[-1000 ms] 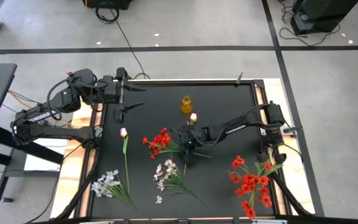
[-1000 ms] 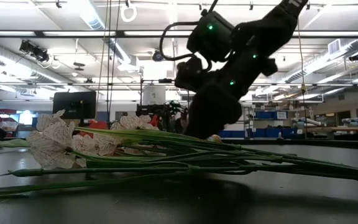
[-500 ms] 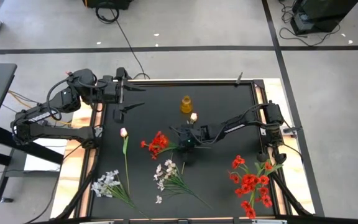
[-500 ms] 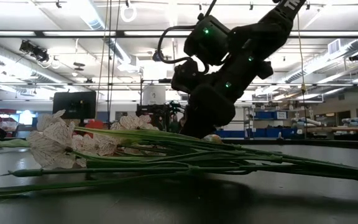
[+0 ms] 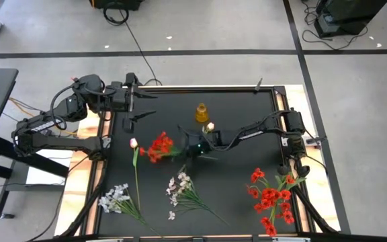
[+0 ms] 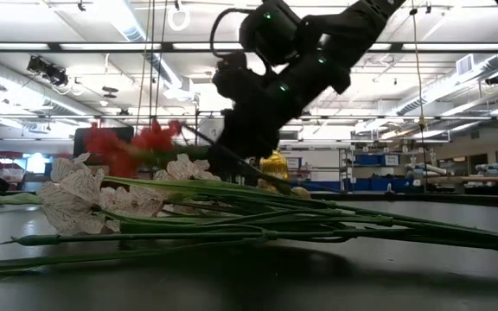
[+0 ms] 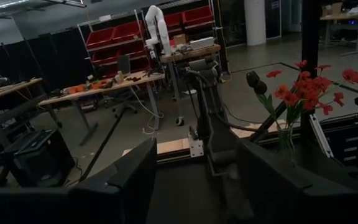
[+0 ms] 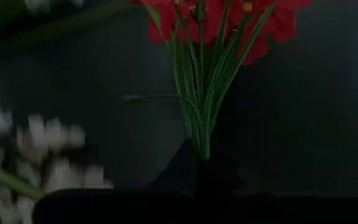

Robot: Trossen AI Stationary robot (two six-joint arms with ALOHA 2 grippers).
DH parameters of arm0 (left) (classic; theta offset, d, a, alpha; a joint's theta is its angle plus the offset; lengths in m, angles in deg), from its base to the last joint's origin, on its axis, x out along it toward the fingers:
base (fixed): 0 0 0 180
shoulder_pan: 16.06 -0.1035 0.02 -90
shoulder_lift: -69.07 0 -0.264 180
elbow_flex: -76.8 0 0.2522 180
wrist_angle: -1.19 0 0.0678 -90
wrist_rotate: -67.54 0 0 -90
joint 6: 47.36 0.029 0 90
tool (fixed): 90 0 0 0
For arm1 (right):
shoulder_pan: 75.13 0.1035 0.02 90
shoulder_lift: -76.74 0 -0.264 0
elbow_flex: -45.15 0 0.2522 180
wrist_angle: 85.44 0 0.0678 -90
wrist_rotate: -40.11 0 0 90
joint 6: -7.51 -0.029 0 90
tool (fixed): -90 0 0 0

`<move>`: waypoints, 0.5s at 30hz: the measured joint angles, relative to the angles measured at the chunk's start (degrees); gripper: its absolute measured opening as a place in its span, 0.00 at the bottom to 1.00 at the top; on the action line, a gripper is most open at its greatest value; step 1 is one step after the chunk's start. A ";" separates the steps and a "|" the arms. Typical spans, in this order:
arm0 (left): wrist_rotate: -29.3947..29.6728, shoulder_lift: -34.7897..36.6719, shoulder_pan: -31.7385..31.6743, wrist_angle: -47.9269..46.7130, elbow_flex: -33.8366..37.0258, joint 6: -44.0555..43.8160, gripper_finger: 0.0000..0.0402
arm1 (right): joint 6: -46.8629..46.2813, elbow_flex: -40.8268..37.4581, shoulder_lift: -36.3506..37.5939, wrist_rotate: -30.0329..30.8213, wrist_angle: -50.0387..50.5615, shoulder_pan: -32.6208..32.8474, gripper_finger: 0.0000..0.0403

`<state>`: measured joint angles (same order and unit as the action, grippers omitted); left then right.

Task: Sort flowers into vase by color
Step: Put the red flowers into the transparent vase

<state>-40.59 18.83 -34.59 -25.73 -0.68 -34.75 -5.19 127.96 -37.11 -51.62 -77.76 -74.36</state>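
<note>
Since the earlier frames, the right claw (image 5: 192,146) had clamped together on the stems of a bunch of red flowers (image 5: 158,146) and carried it toward the left side of the worktop (image 5: 240,111); in the low view the red blossoms (image 6: 132,142) hung clear above the flowers lying on the surface. That bunch sat near the middle, close beside a pink tulip (image 5: 134,143) whose stem ran toward the near edge. A yellow vase (image 5: 201,112) stood just behind the right claw, with a second tulip bud (image 5: 209,126) beside it. Two sprays of white flowers (image 5: 181,185) lay near the front edge, one of them (image 5: 115,198) at the left corner, and another red bunch (image 5: 270,197) stood in a clear vase at the right front. The left claw (image 5: 134,107) waited at the far left corner, fingers apart and holding nothing.
</note>
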 joint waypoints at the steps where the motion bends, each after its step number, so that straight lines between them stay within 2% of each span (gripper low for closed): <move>1: 0.01 0.00 0.00 0.00 0.00 0.00 0.56 | -1.12 0.00 0.35 0.11 -1.40 -0.35 0.04; 5: 0.02 0.01 0.00 0.03 0.00 -0.77 0.56 | -4.20 0.07 2.31 0.15 -6.77 -1.88 0.04; 15: 0.39 1.63 0.00 0.01 0.02 -4.47 0.56 | -4.19 0.07 7.11 0.15 -15.73 -4.51 0.04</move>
<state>-40.19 20.46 -34.59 -25.72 -0.66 -39.22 -9.37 128.03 -30.00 -51.47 -93.48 -78.87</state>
